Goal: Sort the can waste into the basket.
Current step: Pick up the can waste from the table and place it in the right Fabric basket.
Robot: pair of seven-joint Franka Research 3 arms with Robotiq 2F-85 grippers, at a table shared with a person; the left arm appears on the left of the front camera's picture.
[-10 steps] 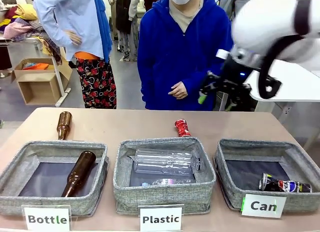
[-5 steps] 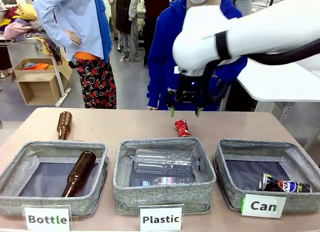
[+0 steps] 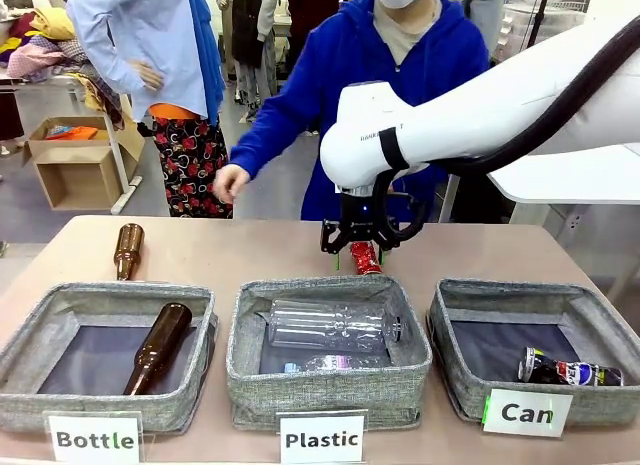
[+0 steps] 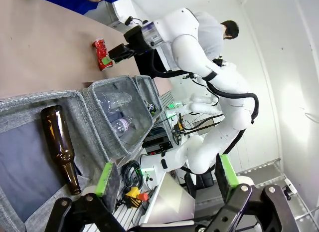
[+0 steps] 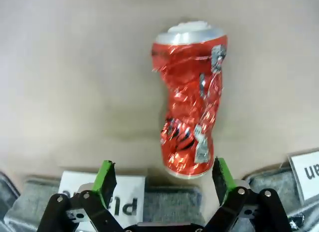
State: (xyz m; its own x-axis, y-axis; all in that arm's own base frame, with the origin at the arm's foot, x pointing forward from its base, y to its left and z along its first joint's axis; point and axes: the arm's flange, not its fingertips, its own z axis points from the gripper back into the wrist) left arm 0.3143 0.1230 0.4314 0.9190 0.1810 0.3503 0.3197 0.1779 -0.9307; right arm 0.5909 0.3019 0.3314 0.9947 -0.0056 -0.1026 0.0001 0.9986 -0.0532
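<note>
Front view, right tool: the right tool [image 3: 360,251] hangs at frame centre, spread, with its tips low around the red can [image 3: 366,261]. I judge it is lined up to straddle the can for a pinch.
Front view, cans: the red can lies on the bench [image 3: 250,247] just behind the middle basket [image 3: 330,385]. The black-blue can [image 3: 568,371] already lies in the Can basket [image 3: 462,380], lower right.
Front view, room: a person in blue stands at the far edge, one hand [image 3: 230,181] held out left of centre; a cardboard box stands on the floor at far left.
Left wrist view, left tool: the left tool [image 4: 165,174] is spread and empty along the bottom edge, held high and probably parked clear of the work. Below it is a brown bottle [image 4: 60,147] in its basket.
Right wrist view, grip line: the pads are spread and the red can lies lengthwise at centre, untouched.
Right wrist view, surface: the bench is plain matte tan. The can's crushed skin may seat unevenly.
</note>
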